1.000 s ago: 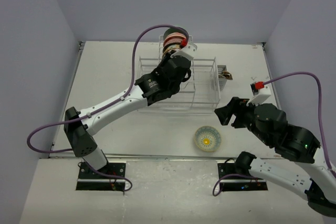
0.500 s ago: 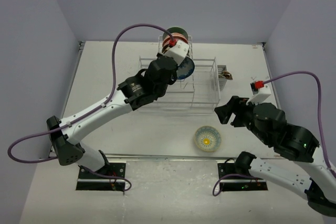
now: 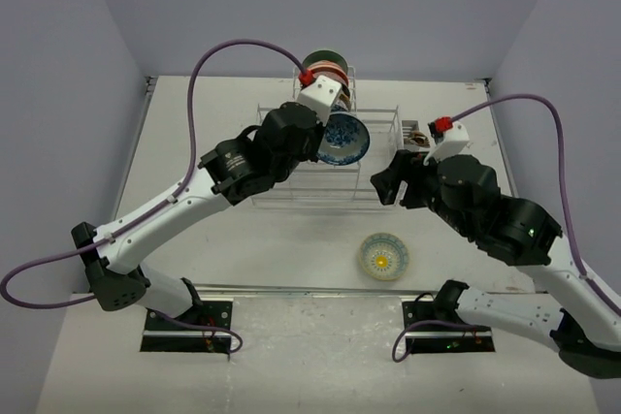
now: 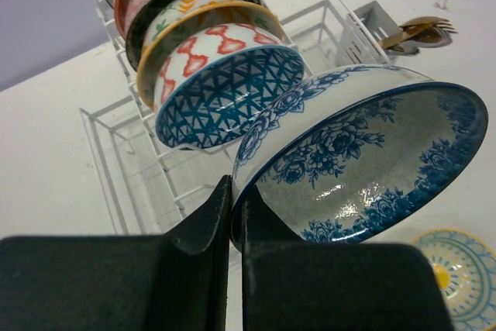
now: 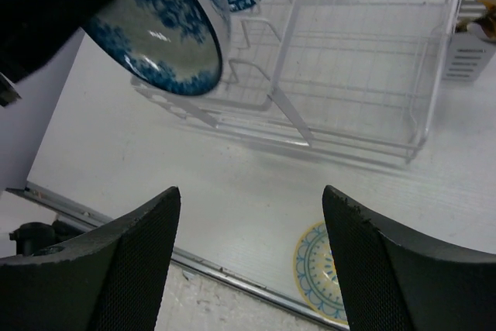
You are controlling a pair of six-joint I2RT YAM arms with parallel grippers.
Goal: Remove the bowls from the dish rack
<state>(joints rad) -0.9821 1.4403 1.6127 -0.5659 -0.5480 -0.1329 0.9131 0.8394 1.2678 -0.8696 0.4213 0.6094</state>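
One yellow-centred bowl [image 3: 383,256] sits out on the table [image 3: 194,133]. The left gripper [image 4: 231,191] pinches the rim of a blue flower bowl [image 4: 364,153], up in the air over the dish rack [image 3: 376,157]. The right gripper [image 5: 248,199] is wide apart and holds nothing. A row of bowls [image 4: 203,44] waits in the rack, so most of the job is left.
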